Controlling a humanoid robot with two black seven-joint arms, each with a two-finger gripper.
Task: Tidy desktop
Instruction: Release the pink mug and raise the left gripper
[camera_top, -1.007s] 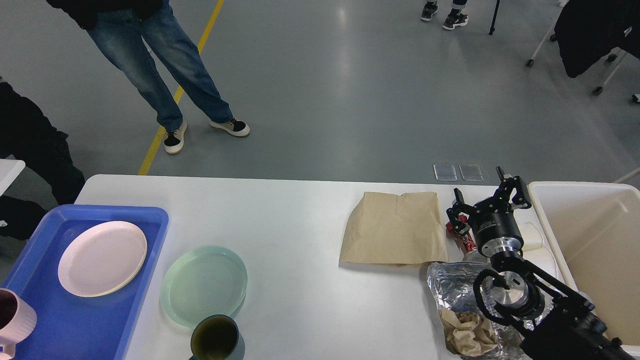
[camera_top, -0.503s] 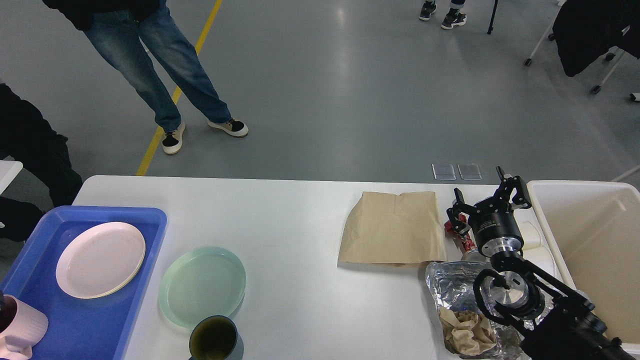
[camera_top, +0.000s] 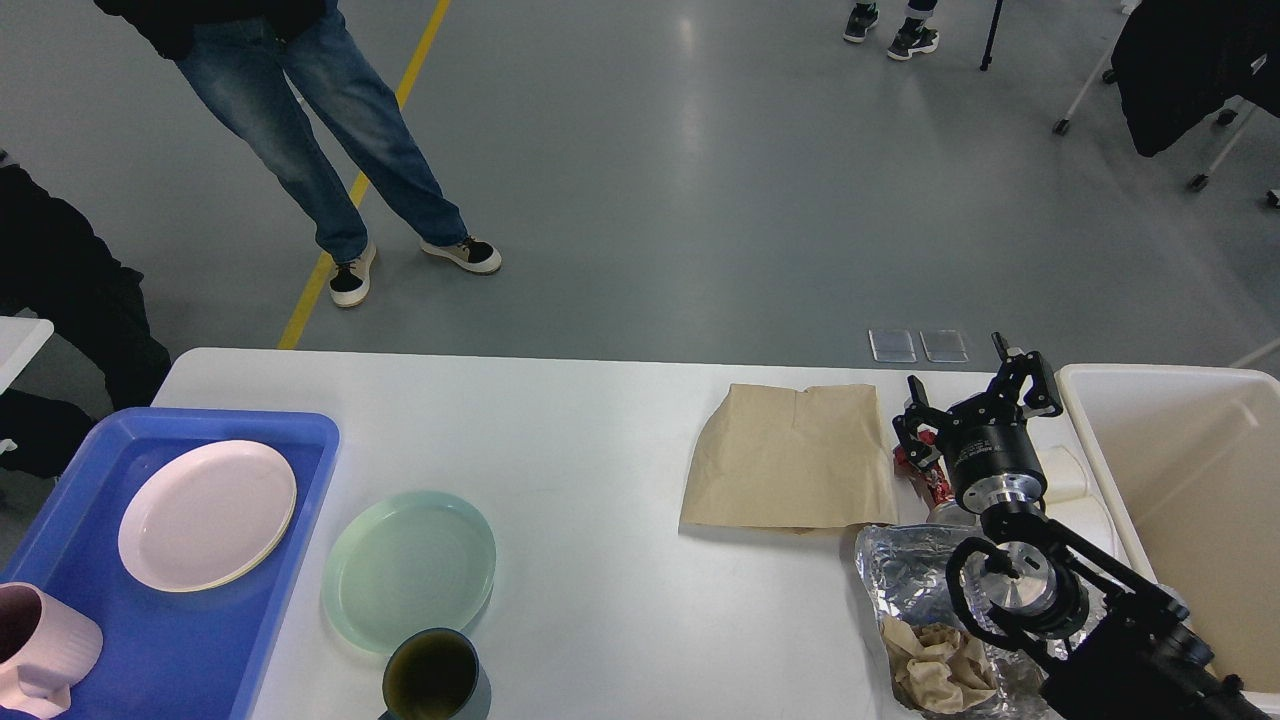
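Observation:
The white desktop (camera_top: 600, 440) spans the view. My right gripper (camera_top: 960, 375) stands open near its far right edge, just above a red wrapper (camera_top: 925, 478) and beside a flat brown paper bag (camera_top: 790, 455). Nothing sits between its fingers. Under the arm lie crumpled foil (camera_top: 900, 570) with a wad of brown paper (camera_top: 935, 665) and white pieces (camera_top: 1065, 470). A pink plate (camera_top: 207, 515) rests in the blue tray (camera_top: 200, 420). A pink mug (camera_top: 45, 650) stands upright at the tray's near corner. My left gripper is out of view.
A green plate (camera_top: 410, 570) and a dark cup (camera_top: 432, 678) sit on the table right of the tray. A cream-white bin (camera_top: 1180, 450) stands at the right end. People stand on the floor beyond the far edge.
The pink mug has shifted slightly rightward and lower over the tray's corner. The view wobbled a little. The right arm and gripper have held still.

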